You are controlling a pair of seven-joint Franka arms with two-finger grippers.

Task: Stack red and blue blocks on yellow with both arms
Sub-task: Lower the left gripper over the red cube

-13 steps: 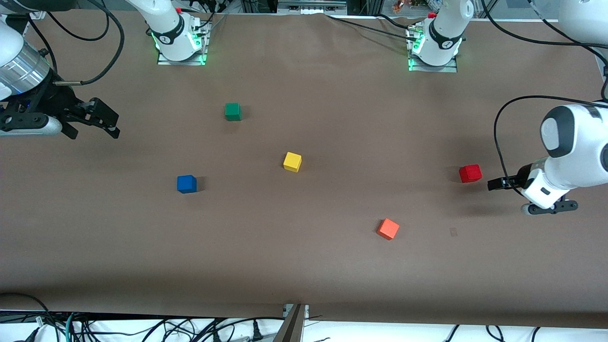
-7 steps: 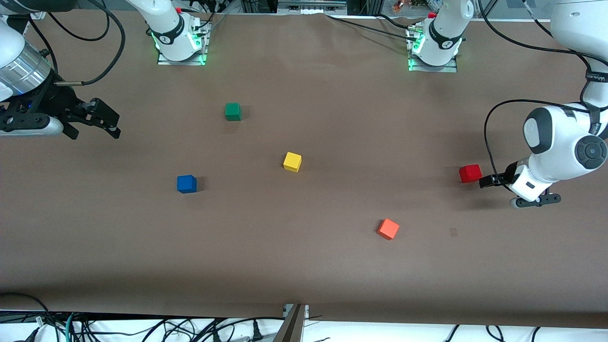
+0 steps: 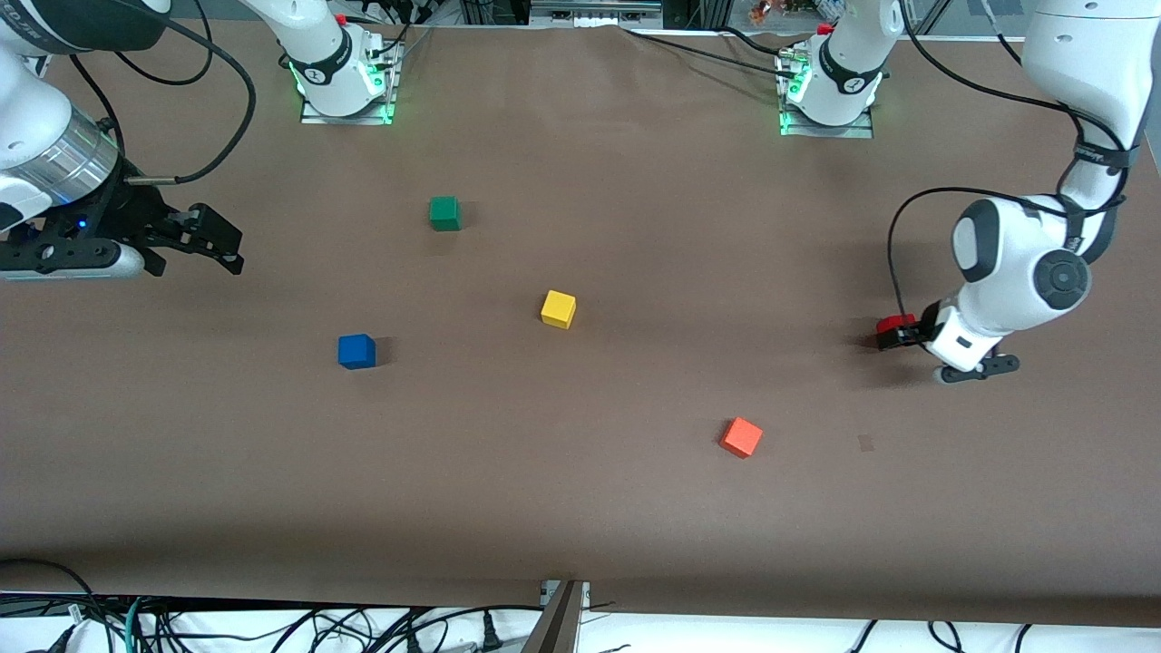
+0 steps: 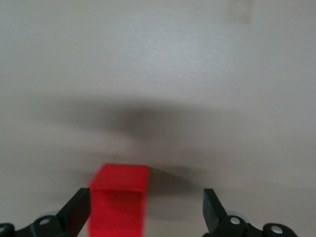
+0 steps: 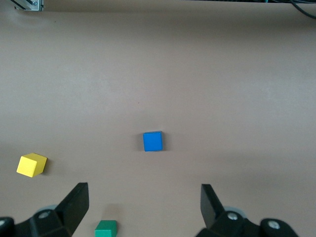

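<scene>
The red block [image 3: 892, 324] sits on the table at the left arm's end, partly hidden by my left gripper [image 3: 903, 335]. In the left wrist view the red block [image 4: 118, 200] stands between the open fingers of the left gripper [image 4: 146, 202], close to one finger and well apart from the other. The blue block [image 3: 356, 351] rests toward the right arm's end, and the yellow block [image 3: 558, 309] lies mid-table. My right gripper [image 3: 227, 247] hangs open and empty over the right arm's end. Its wrist view looks past the right gripper [image 5: 143, 197] at the blue block [image 5: 152, 141] and the yellow block [image 5: 31, 165].
A green cube [image 3: 443, 213] stands farther from the front camera than the blue block, and it also shows in the right wrist view [image 5: 106, 228]. An orange-red cube [image 3: 741, 437] lies nearer to the front camera than the yellow block. Cables hang around both arms.
My left arm has swung in toward the red block, so its open fingers now straddle it. The right gripper has shifted slightly toward the table's middle. No block has moved.
</scene>
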